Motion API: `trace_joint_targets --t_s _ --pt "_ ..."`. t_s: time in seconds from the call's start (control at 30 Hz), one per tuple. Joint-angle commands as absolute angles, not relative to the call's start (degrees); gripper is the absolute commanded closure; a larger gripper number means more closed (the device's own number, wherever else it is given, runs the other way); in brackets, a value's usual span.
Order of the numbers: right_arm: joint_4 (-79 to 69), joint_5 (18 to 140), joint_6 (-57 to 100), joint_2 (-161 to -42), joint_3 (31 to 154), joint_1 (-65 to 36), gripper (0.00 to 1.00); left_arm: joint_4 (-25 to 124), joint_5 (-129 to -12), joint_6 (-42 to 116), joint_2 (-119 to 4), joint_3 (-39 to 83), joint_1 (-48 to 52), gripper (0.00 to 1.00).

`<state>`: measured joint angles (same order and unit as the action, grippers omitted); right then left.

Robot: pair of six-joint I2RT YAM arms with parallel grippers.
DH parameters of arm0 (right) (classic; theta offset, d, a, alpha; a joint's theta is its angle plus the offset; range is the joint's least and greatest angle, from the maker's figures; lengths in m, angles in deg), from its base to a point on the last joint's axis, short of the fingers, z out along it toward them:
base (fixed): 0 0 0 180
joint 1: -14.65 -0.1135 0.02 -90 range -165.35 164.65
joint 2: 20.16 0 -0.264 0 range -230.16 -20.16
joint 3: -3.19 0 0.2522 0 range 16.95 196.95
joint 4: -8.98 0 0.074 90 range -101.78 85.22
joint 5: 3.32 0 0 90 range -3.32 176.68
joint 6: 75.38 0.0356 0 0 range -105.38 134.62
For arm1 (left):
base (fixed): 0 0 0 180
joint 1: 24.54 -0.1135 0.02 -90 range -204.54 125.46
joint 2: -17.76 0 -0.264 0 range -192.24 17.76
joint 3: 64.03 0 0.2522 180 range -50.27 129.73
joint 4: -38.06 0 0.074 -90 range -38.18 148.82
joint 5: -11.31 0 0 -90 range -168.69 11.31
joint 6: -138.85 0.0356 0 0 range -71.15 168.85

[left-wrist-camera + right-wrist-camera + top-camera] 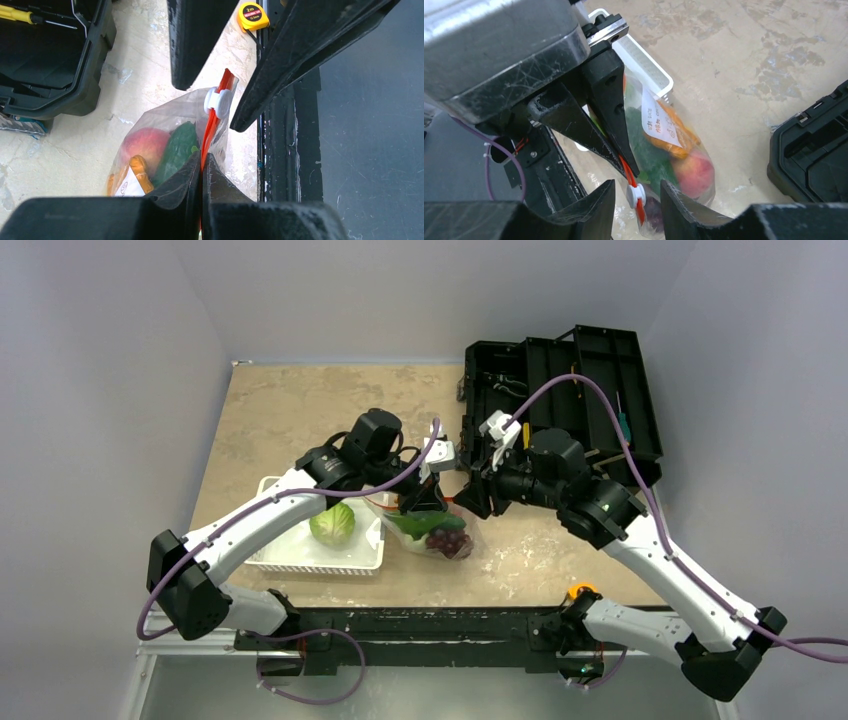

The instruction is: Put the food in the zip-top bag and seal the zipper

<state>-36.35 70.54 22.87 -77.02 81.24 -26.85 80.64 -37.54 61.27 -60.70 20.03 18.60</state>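
Observation:
The clear zip-top bag [440,532] hangs from my left gripper between the arms. It holds a pink peach [145,142], a green cucumber [177,147], orange pieces [137,172] and purple grapes [654,210]. My left gripper [202,162] is shut on the orange-red zipper [214,125] and holds the bag's mouth up. The white slider [218,100] sits on the strip just beyond the left fingertips. My right gripper [638,187] is open, one finger on each side of the slider [635,195], not touching it. A green cabbage [332,524] lies in the white basket [300,562].
An open black toolbox [560,390] with tools stands at the back right, close behind the right wrist. A yellow tape measure [252,16] lies near the table's front edge. The black mounting rail [420,625] runs along the near side.

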Motion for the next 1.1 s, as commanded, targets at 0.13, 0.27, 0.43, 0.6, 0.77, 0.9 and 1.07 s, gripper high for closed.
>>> trace_joint_targets --t_s 0.13,0.27,0.43,0.6,0.77,0.9,1.07 --pt "-36.1 67.9 21.9 -77.1 82.1 -26.8 0.75 77.7 -35.0 60.2 -57.9 22.4 18.2 1.00" --pt "-34.3 67.2 22.4 -77.6 81.5 -26.8 0.81 77.3 -34.1 59.9 -57.8 22.4 18.2 1.00" --pt "-33.7 65.4 21.5 -79.2 81.8 -26.8 0.87 77.0 -34.1 59.8 -57.7 22.5 18.2 1.00" --pt "-32.5 64.5 22.1 -79.9 81.5 -26.8 0.91 76.6 -34.3 59.1 -57.5 22.8 18.2 1.00" --pt "-28.7 64.2 23.9 -80.2 79.3 -26.9 0.90 75.9 -33.0 58.9 -57.0 22.4 18.2 1.00" --pt "-25.9 63.4 25.5 -81.2 77.9 -26.9 0.84 75.7 -32.2 58.8 -56.8 22.4 18.2 1.00" --pt "-24.5 62.8 26.2 -80.8 77.3 -26.9 0.80 75.6 -32.2 58.7 -56.7 22.3 18.2 1.00"
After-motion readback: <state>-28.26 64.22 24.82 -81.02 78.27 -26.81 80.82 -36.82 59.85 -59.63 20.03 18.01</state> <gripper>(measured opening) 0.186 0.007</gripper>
